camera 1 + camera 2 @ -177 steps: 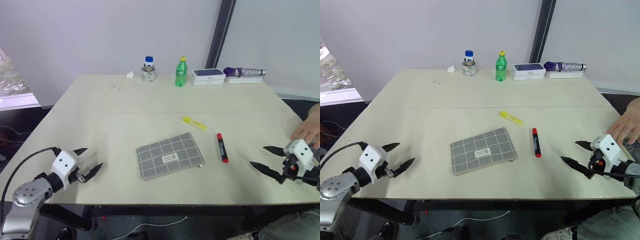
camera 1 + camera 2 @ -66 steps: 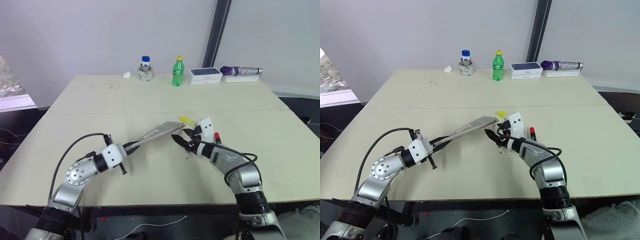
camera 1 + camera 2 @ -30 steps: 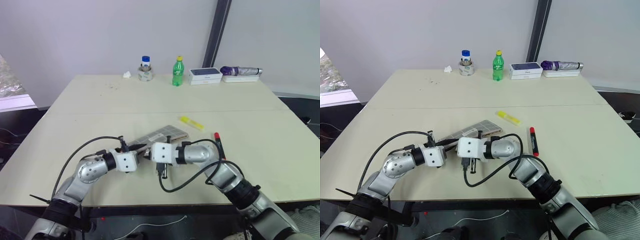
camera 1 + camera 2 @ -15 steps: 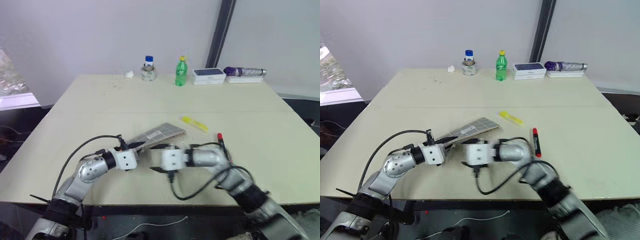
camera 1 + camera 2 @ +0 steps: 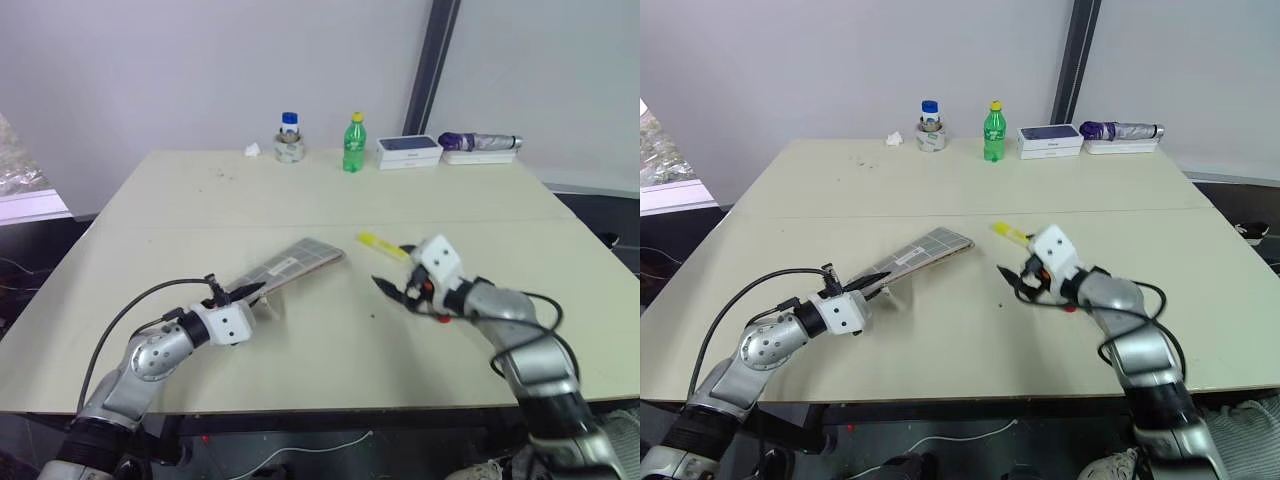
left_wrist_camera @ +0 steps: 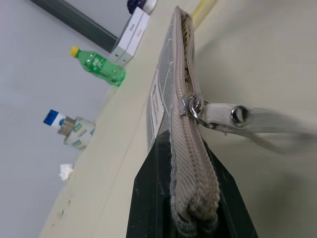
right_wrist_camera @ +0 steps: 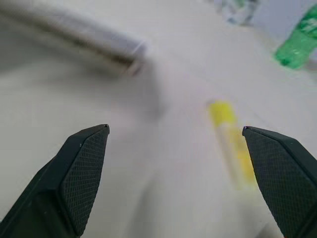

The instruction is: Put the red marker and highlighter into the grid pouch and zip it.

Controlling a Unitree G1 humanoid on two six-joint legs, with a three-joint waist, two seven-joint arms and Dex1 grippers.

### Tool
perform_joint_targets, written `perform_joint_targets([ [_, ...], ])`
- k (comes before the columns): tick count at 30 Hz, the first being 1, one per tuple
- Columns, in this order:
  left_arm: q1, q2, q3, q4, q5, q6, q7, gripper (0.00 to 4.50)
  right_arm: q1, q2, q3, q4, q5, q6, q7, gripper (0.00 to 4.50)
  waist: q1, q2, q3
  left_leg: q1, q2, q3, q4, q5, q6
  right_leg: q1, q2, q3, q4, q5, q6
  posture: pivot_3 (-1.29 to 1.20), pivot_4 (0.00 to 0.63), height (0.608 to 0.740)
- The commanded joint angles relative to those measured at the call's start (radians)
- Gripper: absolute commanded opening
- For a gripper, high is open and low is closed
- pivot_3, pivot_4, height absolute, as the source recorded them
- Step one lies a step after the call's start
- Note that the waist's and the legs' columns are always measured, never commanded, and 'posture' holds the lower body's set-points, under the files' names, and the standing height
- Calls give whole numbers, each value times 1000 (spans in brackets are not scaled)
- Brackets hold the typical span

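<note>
On grid pouch (image 5: 290, 267): small white label, unreadable.

Head eyes overlook the table (image 5: 300, 200); wrist cameras look along it closely.

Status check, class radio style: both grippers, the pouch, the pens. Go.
Left gripper shut on grid pouch, lifted. Right gripper open, facing highlighter. Nothing in the way.

On the bench (image 5: 200, 215), the grid pouch (image 5: 290, 268) sits left of centre — its near end in the left end effector (image 5: 252, 292). The highlighter (image 5: 380, 245) lies at its three o'clock; the right end effector (image 5: 392, 287) hovers at the highlighter's six o'clock.
</note>
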Motion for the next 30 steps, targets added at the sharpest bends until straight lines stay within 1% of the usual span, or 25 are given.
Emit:
perform_joint_targets([
  [1, -26, -14, 11, -15, -35, 12, 3, 0, -163, 12, 4, 301, -40, -72, -36, 4469, 0, 0, 0, 0, 0, 0, 0, 0, 0, 0, 0, 0, 0, 0, 0, 0, 150, 740],
  [4, -36, -18, 8, -11, -31, 13, 1, 0, -304, 25, 15, 565, -48, -118, -7, 4469, -3, 0, 0, 0, -1, 1, 0, 0, 0, -1, 0, 0, 0, 0, 0, 0, 150, 740],
  [7, -38, -26, 8, -16, -38, 22, 0, 0, -419, 41, -10, 793, -35, -128, 7, 4469, -9, 0, 0, 0, -1, 2, -2, 0, 0, -2, 0, 1, 0, 0, 0, 0, 150, 740],
  [9, -36, -28, 8, -21, -36, 25, 1, 0, -465, 35, 12, 910, -70, -145, 4, 4469, -9, 0, 0, 0, -1, 2, -3, 0, 0, -2, 0, 1, 0, 0, 0, 0, 150, 740],
  [12, -22, -34, 13, -34, -35, 33, 10, 0, -529, 39, -19, 1039, -50, -130, 3, 4469, -8, 0, 0, 0, -1, 2, -3, 0, 0, -2, 0, 1, 0, 0, 0, 0, 150, 740],
  [15, -6, -35, 15, -48, -29, 38, 15, 0, -557, 44, -13, 1108, -54, -109, 44, 3648, -10, 0, 0, 0, 0, 3, -3, 0, 0, -2, 0, 2, 0, 0, 0, 0, 150, 740],
  [18, -1, -39, 15, -54, -26, 45, 19, 0, -563, 49, -13, 1125, -59, -123, 54, 2170, -9, 0, 0, 0, 0, 3, -3, 0, 0, -2, 0, 2, 0, 0, 0, 0, 150, 740],
  [20, -1, -42, 17, -57, -27, 52, 23, 0, -558, 49, -15, 1105, -54, -126, 76, 1156, -9, 0, 0, 0, 0, 3, -3, 0, 0, -2, 0, 2, 0, 0, 0, 0, 150, 740],
  [21, -2, -43, 17, -58, -28, 56, 24, 0, -555, 48, -16, 1095, -53, -126, 83, 836, -9, 1, 0, 0, 0, 3, -3, 0, 0, -2, 0, 2, 0, 0, 0, 0, 150, 740],
  [23, -3, -51, 19, -60, -42, 68, 24, 0, -528, 38, -15, 1028, -42, -153, 129, 844, -9, 1, 0, 0, 0, 3, -3, 0, 0, -2, 0, 2, 0, 0, 0, 0, 150, 740],
  [25, -3, -63, 24, -68, -74, 86, 16, 0, -471, 32, -56, 875, 25, -151, 192, 844, -7, 1, 0, 0, 0, 3, -3, 0, 0, -3, 0, 2, 0, 0, 0, 0, 150, 740],
  [28, 1, -79, 22, -81, -149, 128, -29, 0, -276, 4, -79, 470, 138, -72, 302, 844, -3, 1, 0, -2, 1, 2, -3, 0, 0, -3, -1, 2, 0, 0, 0, 0, 150, 740],
  [30, 4, -89, 20, -88, -199, 151, -61, 0, -136, -18, -79, 216, 200, -25, 345, 844, 2, 1, 0, -2, 1, 2, -2, 0, 0, -3, -1, 1, -1, 0, 0, 0, 150, 740],
])
